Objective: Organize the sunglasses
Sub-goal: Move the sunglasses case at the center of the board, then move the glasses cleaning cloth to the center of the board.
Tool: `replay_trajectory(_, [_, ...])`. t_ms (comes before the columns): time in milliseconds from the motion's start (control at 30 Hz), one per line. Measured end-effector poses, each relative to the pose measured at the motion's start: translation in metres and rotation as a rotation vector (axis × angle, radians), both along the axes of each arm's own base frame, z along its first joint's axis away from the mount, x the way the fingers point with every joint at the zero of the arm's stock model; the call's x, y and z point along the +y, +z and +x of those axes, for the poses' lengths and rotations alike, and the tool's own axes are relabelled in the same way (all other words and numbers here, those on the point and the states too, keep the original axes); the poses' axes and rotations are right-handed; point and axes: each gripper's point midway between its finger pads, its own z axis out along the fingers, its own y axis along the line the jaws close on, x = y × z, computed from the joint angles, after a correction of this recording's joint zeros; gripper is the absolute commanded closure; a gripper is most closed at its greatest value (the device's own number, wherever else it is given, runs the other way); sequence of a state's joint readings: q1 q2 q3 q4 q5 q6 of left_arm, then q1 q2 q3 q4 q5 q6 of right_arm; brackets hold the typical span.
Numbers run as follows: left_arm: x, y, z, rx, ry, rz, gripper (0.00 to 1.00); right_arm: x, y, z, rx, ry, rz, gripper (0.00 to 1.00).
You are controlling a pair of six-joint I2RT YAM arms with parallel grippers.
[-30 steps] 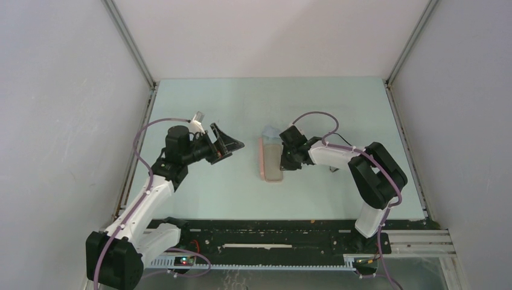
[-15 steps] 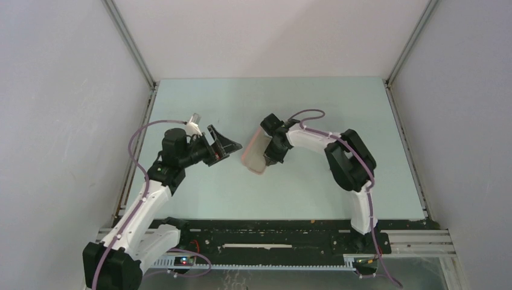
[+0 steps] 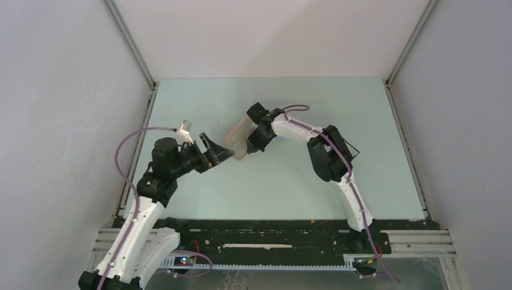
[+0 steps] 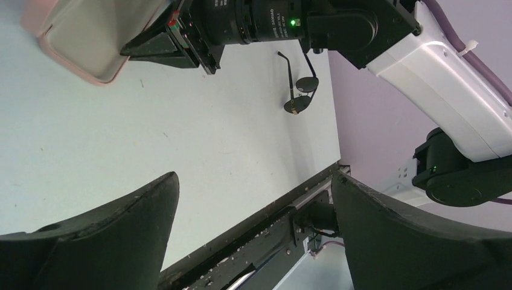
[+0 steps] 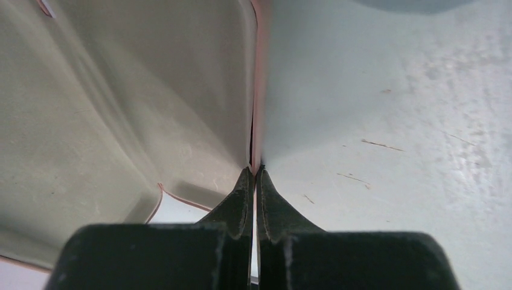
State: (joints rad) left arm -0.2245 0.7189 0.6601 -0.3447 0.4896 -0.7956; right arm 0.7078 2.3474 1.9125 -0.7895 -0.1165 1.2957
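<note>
The case (image 3: 237, 138) is clamped by its rim between the right gripper's (image 5: 254, 172) fingers, left of centre. The left gripper (image 4: 253, 181) is held wide apart just left of it. The sunglasses (image 4: 307, 84) are seen on the table (image 3: 290, 181), right of the right arm, well apart from the case

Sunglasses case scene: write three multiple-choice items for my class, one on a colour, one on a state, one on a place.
1. The glasses case is: A pink; B blue; C black.
2. The right gripper is: A open; B shut on the case's rim; C shut on nothing.
3. The sunglasses lie: A inside the case; B on the table, apart from the case; C in the right gripper.
Answers: 1 A, pink shell; 2 B, fingers pinch the rim; 3 B, left wrist view shows them on bare table.
</note>
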Motion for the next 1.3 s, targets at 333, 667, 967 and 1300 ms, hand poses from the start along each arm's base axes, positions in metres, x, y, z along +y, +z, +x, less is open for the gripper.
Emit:
replay_trajectory(333, [0.003, -0.008, -0.003, 0.013, 0.004, 0.02, 0.0, 0.016, 0.002, 0.013, -0.085, 0.044, 0.107, 0.82])
replay_trajectory(667, [0.003, -0.01, -0.003, 0.02, 0.001, 0.022, 0.0, 0.021, 0.007, 0.012, -0.136, 0.093, 0.165, 0.48])
replay_trajectory(967, [0.002, -0.011, -0.002, 0.027, 0.001, 0.023, 0.0, 0.008, 0.052, 0.012, -0.266, 0.151, 0.181, 0.5])
replay_trajectory(1300, [0.003, -0.012, -0.002, 0.015, -0.004, 0.036, 0.0, -0.075, 0.114, 0.035, -0.625, 0.339, -0.044, 0.49])
